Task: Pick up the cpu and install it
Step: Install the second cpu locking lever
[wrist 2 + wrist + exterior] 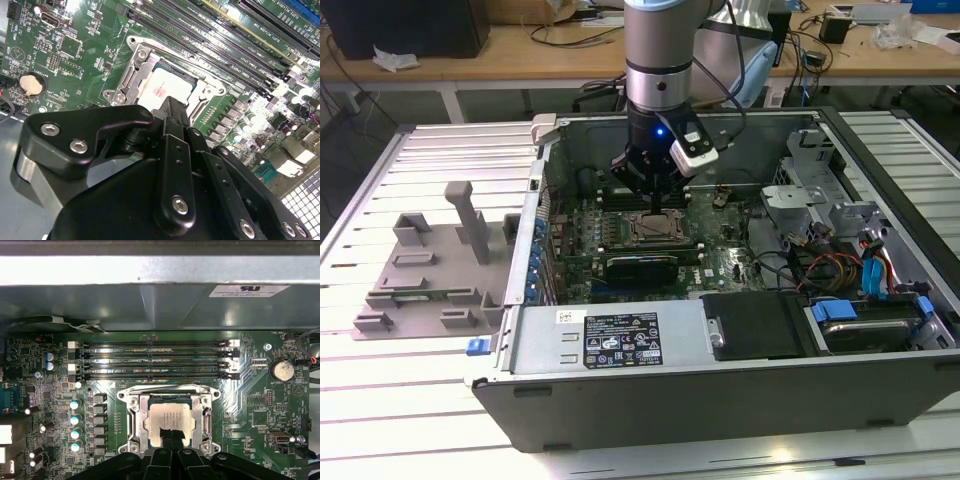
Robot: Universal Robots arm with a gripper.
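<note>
The cpu (167,416), a small square chip with a silver-grey top, lies flat inside the metal-framed socket (136,422) on the green motherboard. In the second wrist view the cpu (167,86) also lies level in the socket frame (131,75). My gripper (170,436) hangs straight down over the chip's edge with its two thin fingers pressed together and nothing between them. Whether the tips touch the chip I cannot tell. In the exterior view the gripper (655,208) stands just above the socket (653,230) inside the open computer case (720,395).
Memory slots (155,360) run alongside the socket, with capacitors (75,420) on another side. A grey plastic fixture (430,270) with upright blocks lies on the slatted table at the exterior view's left. Cables and drive bays (860,270) fill the case at the exterior view's right.
</note>
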